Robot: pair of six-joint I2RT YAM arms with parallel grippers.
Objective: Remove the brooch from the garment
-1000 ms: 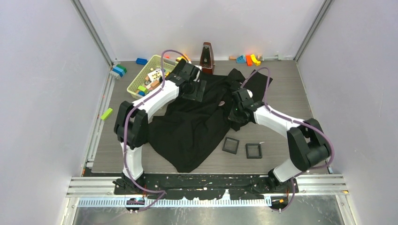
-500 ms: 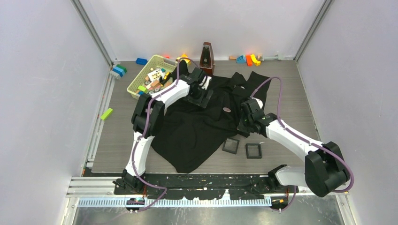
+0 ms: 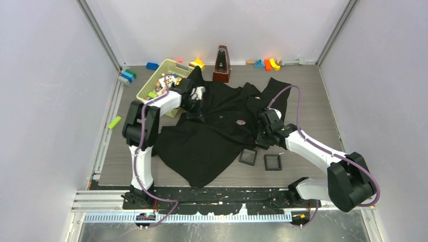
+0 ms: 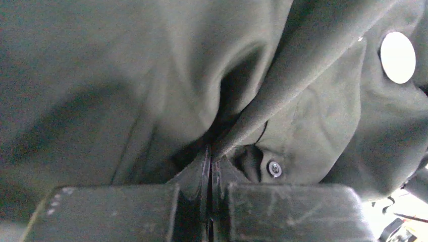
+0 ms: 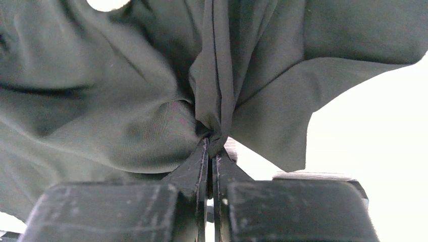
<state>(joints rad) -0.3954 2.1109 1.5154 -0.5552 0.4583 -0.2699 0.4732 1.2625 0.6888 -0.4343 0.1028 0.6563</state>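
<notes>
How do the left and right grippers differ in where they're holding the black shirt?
The left gripper pinches a fold beside a button, near the yellow basket; the right gripper pinches the black shirt's edge near the black square trays. The left sits farther from the bases than the right. Both are shut on fabric, the brooch between them.

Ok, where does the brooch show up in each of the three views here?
Top external: brooch sits mid-chest on the black garment.
Left wrist: brooch is likely the washed-out pale disc, upper right.
Right wrist: brooch is likely the cut-off pale patch, top edge, left.
Shared landmark: the black garment.
</notes>
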